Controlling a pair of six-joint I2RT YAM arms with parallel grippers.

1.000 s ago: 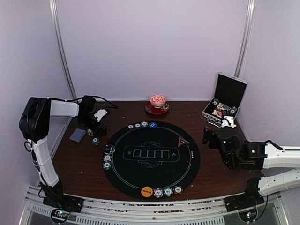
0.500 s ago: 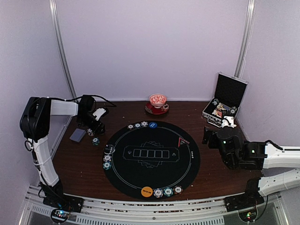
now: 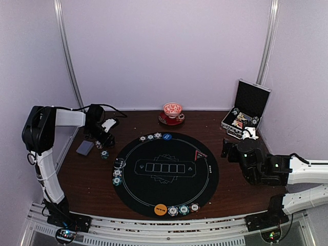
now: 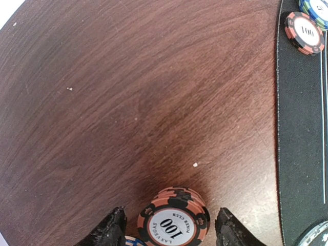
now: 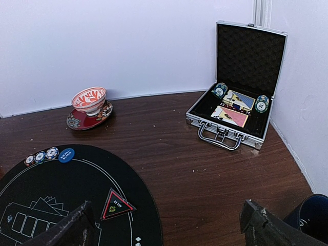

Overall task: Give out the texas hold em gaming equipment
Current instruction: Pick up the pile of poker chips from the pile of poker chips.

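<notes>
Left gripper point(image 4: 171, 226) spread astride red chip stack point(image 4: 174, 221), blue chip point(image 4: 134, 242) cut off, right gripper point(image 5: 166, 225) apart

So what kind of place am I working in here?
Probably a lab robot cell staged for poker: pale plain walls close around a wooden table, a round black poker mat, and an open silver-edged case holding chips and cards.

Red 100 chips point(image 4: 173, 221) stacked, prob. three

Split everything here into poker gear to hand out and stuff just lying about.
To hand out: red 100 chips, grey-blue cards, orange disc, blue disc, small striped chips.
Lying about: open case, round mat, bowl on saucer.
</notes>
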